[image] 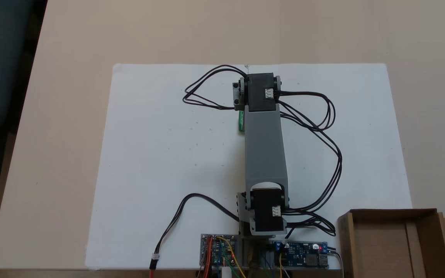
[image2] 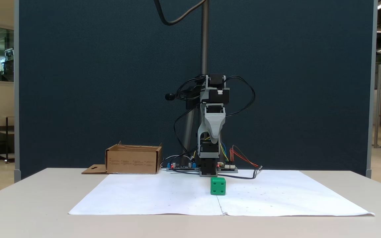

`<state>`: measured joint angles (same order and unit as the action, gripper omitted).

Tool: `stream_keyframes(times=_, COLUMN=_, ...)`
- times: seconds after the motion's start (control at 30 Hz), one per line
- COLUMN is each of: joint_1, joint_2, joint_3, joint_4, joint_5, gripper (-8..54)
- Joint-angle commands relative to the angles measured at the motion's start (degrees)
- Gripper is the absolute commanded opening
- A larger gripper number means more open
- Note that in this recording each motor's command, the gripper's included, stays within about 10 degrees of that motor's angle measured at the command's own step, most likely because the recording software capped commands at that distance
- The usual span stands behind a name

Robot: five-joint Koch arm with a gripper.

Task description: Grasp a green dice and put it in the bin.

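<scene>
The green dice [image2: 218, 186] sits on the white paper [image2: 276, 198] on the desk [image2: 28, 205] well below the raised end effector [image2: 213, 140], whose jaw state I cannot tell, so a badly aligned descent risks knocking it aside, far from the bin [image2: 133, 160].

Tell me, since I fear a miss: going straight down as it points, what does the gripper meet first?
Probably the white paper right beside the green dice, though depth is unclear.

The green dice [image2: 218, 186] sits on the paper [image2: 164, 198], the bin [image2: 133, 160] behind at left.
</scene>
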<state>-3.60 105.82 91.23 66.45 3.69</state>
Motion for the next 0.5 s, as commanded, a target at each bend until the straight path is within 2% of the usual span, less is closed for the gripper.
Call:
stream_keyframes(times=0.0, joint_1=-0.79, joint_2=-0.09, joint_3=-0.53, joint_4=-4.48, joint_5=-2.90, gripper=43.2)
stream_keyframes(times=0.47, joint_1=-0.70, joint_2=-6.42, joint_3=-0.53, joint_4=-8.26, joint_5=-2.99, gripper=43.1)
